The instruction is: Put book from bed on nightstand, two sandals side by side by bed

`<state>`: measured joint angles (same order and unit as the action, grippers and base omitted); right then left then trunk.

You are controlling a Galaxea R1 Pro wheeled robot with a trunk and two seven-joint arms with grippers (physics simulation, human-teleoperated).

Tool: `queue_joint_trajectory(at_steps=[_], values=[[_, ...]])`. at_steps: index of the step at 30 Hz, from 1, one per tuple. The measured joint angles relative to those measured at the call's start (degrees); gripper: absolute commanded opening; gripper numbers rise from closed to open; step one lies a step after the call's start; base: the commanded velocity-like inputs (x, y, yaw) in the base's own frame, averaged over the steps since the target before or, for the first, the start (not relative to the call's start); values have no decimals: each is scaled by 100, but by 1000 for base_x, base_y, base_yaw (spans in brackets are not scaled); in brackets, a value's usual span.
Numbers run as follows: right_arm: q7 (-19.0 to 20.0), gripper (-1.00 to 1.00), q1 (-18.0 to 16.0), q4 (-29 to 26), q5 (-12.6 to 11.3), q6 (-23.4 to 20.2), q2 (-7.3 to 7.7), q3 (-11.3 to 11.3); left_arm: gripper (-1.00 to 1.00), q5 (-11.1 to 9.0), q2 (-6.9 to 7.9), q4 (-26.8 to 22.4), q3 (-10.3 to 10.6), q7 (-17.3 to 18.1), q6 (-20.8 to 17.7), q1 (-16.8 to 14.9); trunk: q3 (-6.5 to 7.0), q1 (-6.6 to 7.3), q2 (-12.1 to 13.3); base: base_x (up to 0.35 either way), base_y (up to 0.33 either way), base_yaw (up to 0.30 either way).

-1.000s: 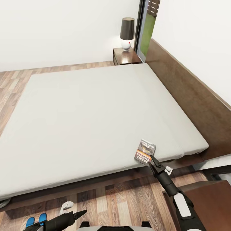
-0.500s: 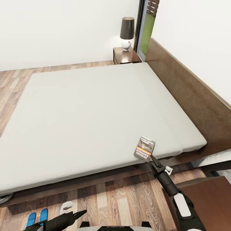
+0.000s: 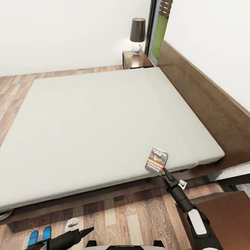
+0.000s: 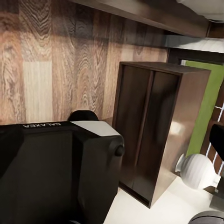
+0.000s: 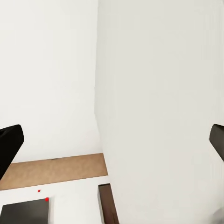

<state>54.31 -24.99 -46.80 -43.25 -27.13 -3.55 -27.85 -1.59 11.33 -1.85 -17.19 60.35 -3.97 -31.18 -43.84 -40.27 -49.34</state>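
Note:
The book [image 3: 157,160], dark with an orange band, lies at the near edge of the bed's off-white mattress [image 3: 97,118], its lower corner reaching over the edge. My right gripper [image 3: 163,171] points up at that corner from just below. In the right wrist view its fingertips [image 5: 9,145] stand far apart with only white wall between them, so it is open. Two blue sandals [image 3: 39,236] lie side by side on the floor beside the bed frame. My left gripper [image 3: 88,230] hovers low near them; one fingertip [image 4: 218,139] sits at the picture's edge, open.
A nightstand [image 3: 136,61] with a dark-shaded lamp [image 3: 137,34] stands beyond the bed's far corner. Another nightstand [image 3: 227,217] is close on my right; its dark cabinet [image 4: 154,135] and a white lamp base [image 4: 198,171] show past my own body. The headboard [image 3: 205,100] runs along the right.
The camera shifted a little at first, so the bed sits slightly higher in the picture. The book sits where it was on the mattress. Both arms hold their places.

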Motion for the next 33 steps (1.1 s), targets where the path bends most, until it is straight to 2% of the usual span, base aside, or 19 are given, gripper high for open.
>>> queue_joint_trajectory(at_steps=[33], values=[[0,100,0,-3,0,0,0,0,100,0,0,0,7,0,0,0,-593,-725,-1325,0,0,0]])
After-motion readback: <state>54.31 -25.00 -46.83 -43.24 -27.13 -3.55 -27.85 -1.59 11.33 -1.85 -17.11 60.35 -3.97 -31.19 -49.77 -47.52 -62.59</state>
